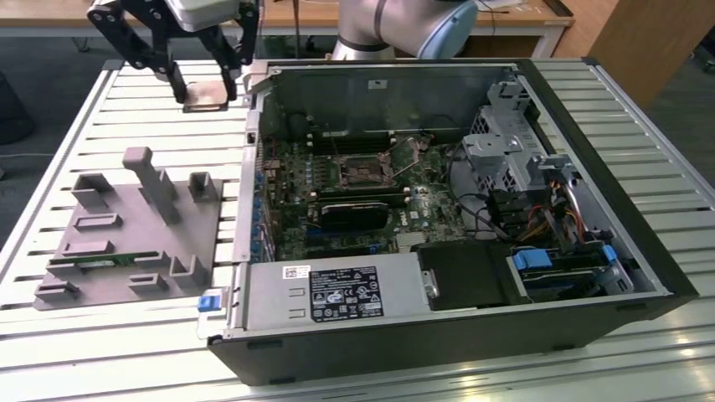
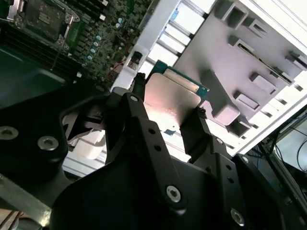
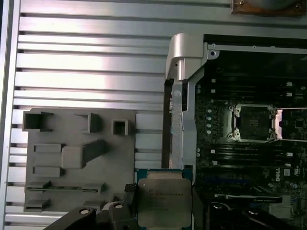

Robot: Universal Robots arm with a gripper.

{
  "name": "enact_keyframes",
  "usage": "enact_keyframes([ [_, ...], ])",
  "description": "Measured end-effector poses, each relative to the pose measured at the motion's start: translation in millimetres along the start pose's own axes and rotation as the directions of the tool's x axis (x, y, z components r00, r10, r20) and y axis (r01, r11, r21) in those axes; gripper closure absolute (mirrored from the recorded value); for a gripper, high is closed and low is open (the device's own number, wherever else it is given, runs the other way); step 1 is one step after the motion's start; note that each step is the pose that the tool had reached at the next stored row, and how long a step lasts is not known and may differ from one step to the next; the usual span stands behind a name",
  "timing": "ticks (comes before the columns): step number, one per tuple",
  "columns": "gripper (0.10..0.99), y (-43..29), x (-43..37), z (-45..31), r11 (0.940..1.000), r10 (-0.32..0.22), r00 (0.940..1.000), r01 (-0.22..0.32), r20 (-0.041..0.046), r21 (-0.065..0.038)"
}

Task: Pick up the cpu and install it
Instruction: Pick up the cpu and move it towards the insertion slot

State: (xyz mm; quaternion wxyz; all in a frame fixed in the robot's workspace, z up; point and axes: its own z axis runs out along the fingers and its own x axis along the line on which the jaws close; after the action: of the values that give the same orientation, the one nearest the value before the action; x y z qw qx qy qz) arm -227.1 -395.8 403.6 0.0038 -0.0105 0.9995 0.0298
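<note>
The cpu (image 1: 209, 94) is a small flat square chip with a pale metal top, and my gripper (image 1: 204, 82) is shut on it. It hangs above the slatted table at the exterior view's far left, just outside the open computer case. In both wrist views the cpu (image 2: 170, 98) (image 3: 160, 201) sits clamped between the two black fingers (image 2: 139, 120). The empty processor socket (image 1: 363, 172) (image 3: 253, 122) lies open on the motherboard inside the case, to the exterior view's right of the gripper.
A grey fixture tray (image 1: 123, 226) (image 3: 76, 158) with posts and slots lies on the slatted table (image 1: 67, 126) beside the case. The case wall (image 1: 251, 167) stands between gripper and motherboard. A black heatsink block (image 1: 352, 213) sits below the socket. The arm's base (image 1: 391, 25) rises behind.
</note>
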Motion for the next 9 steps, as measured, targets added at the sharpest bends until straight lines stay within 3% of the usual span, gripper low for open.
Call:
enact_keyframes([
  [9, 0.545, -0.7, -38.8, 0.8, 1.0000, 0.000, 1.0000, 0.000, -0.0003, 0.000],
])
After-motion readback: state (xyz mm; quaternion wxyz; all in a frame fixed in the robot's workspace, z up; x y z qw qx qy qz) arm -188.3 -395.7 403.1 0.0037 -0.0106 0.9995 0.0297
